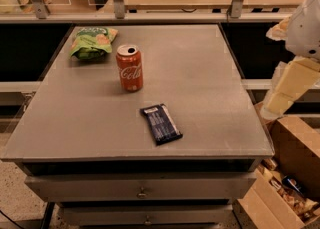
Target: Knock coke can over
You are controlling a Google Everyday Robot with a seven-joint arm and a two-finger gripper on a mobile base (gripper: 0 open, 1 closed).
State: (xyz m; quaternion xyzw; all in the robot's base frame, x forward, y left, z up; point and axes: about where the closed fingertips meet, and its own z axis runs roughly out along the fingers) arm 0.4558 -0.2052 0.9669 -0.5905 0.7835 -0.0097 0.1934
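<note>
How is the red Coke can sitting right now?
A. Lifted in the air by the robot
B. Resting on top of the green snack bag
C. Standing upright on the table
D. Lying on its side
C: the coke can stands upright on the table with its silver top facing up, while the gripper is off past the table's right edge, well apart from the can.

One coke can (129,68), one green snack bag (91,42) and one dark wrapped bar (160,123) atop one grey table (210,98); two drawers (142,187) beneath; one gripper (291,87) at right edge, off the table.
</note>
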